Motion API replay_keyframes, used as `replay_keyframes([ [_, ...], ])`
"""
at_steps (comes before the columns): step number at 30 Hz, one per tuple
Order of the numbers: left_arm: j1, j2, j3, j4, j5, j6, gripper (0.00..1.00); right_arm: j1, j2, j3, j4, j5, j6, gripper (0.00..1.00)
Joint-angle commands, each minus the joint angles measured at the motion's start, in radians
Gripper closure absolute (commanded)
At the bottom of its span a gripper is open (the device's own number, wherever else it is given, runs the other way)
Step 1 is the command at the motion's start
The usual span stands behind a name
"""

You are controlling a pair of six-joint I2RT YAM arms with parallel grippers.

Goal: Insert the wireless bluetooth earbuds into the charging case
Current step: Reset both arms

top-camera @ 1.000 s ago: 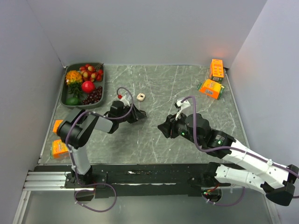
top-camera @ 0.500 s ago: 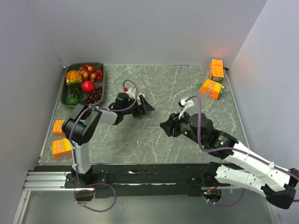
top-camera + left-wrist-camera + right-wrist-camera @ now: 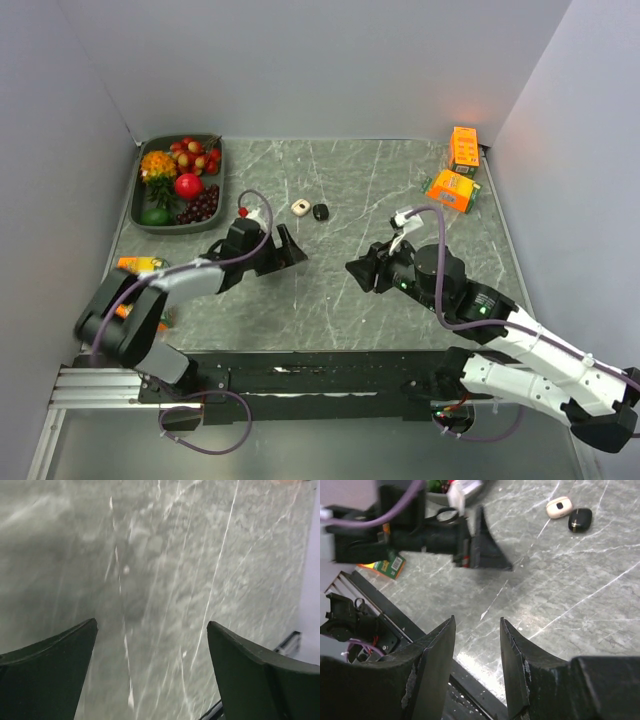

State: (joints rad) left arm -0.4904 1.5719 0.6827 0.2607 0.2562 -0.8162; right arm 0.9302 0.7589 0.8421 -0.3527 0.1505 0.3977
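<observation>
Now the left end effector (image 3: 293, 250) sits low over the grey marbled surface (image 3: 400, 180), left of centre, with its two fingers spread wide and nothing between them; the left wrist view shows only bare, veined stone in the gap (image 3: 151, 625). Just beyond it, towards the back wall, lie two small pieces side by side and close together: a black earbud (image 3: 320, 211) on the right and a cream oval piece (image 3: 300, 207) with a dark patch on top on the left. Whether the cream one is the charging case cannot be told. Both rest on the surface, apart from either arm. The right end effector (image 3: 358, 272) hangs right of centre, pointing towards the left arm, its fingers partly apart and gripping nothing; through its own camera (image 3: 477, 622) the stone shows in the gap, with the black earbud (image 3: 580, 519) and cream oval piece (image 3: 559, 507) far off at the upper right. A tray of fruit (image 3: 137, 205) stands at the back left corner, two orange boxes (image 3: 452, 190) sit at the back right, and two more orange boxes lie by the left edge
</observation>
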Motion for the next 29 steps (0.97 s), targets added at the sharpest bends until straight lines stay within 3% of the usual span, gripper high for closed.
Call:
replay_keyframes([
  [1, -0.086, -0.287, -0.04, -0.179, -0.252, 0.06, 0.04, -0.007, -0.041, -0.021, 0.038, 0.02, -0.013, 0.51],
  [6, -0.218, -0.524, -0.096, -0.213, -0.544, 0.04, 0.04, -0.008, -0.049, -0.047, 0.058, 0.041, -0.029, 0.5],
  [9, -0.226, -0.644, -0.124, -0.292, -0.748, -0.154, 0.04, -0.007, -0.075, -0.087, 0.072, 0.084, -0.039, 0.48],
  [12, -0.226, -0.726, -0.155, -0.268, -0.693, -0.051, 0.04, -0.008, -0.122, -0.139, 0.103, 0.127, -0.034, 0.46],
  [16, -0.226, -0.777, -0.173, -0.281, -0.71, -0.086, 0.04, -0.007, -0.15, -0.178, 0.126, 0.178, -0.019, 0.44],
  [24, -0.226, -0.679, -0.077, -0.391, -0.736, -0.115, 0.04, -0.008, -0.078, -0.164, 0.13, 0.239, 0.026, 0.35],
  [29, -0.226, -0.633, -0.074, -0.385, -0.719, -0.063, 0.04, -0.007, -0.036, -0.153, 0.127, 0.241, 0.03, 0.09],
])
